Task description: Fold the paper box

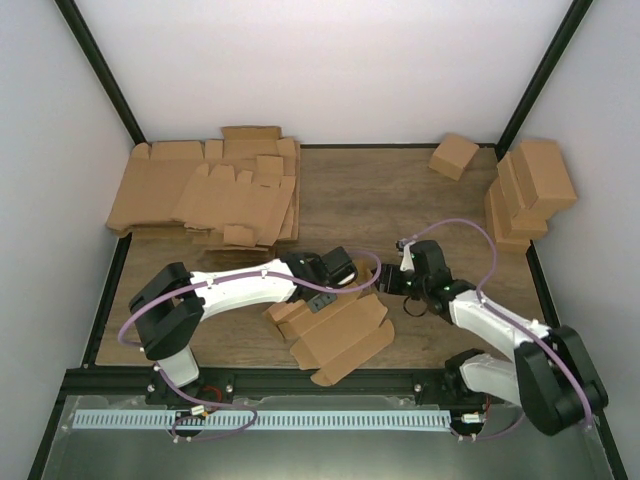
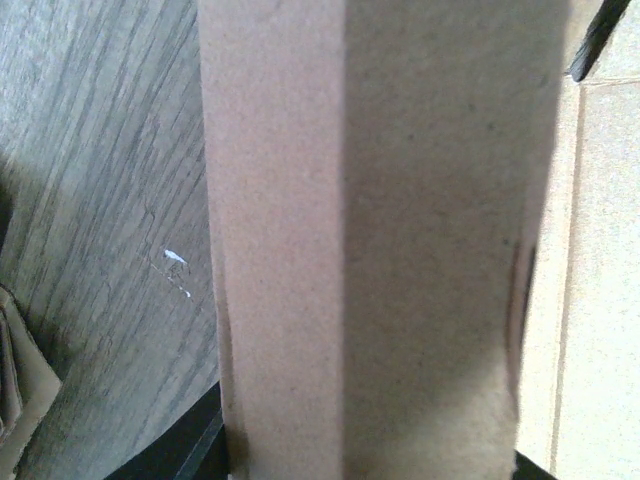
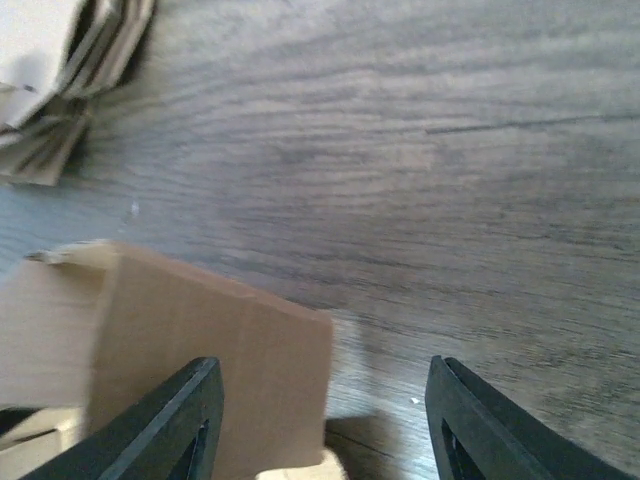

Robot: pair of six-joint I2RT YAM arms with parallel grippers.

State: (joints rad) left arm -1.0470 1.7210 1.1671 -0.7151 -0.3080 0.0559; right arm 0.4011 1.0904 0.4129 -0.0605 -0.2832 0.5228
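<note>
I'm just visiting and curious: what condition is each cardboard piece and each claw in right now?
paper box: lying open on the table, only partly folded.
left gripper: part open, at a paper box flap.
right gripper: open, at the box corner.
blank stack: flat, unfolded.
finished boxes: folded, stacked.
lone box: folded, closed.

Two robot arms, the left arm (image 1: 240,285) and the right arm (image 1: 490,320), share one table (image 1: 400,200). One unfolded box (image 1: 340,335) lies between them. One pile of flat sheets (image 1: 210,195) is too overlapped to count. One folded box (image 1: 453,155) stands alone; one stack of boxes (image 1: 530,190) holds at least three.
</note>
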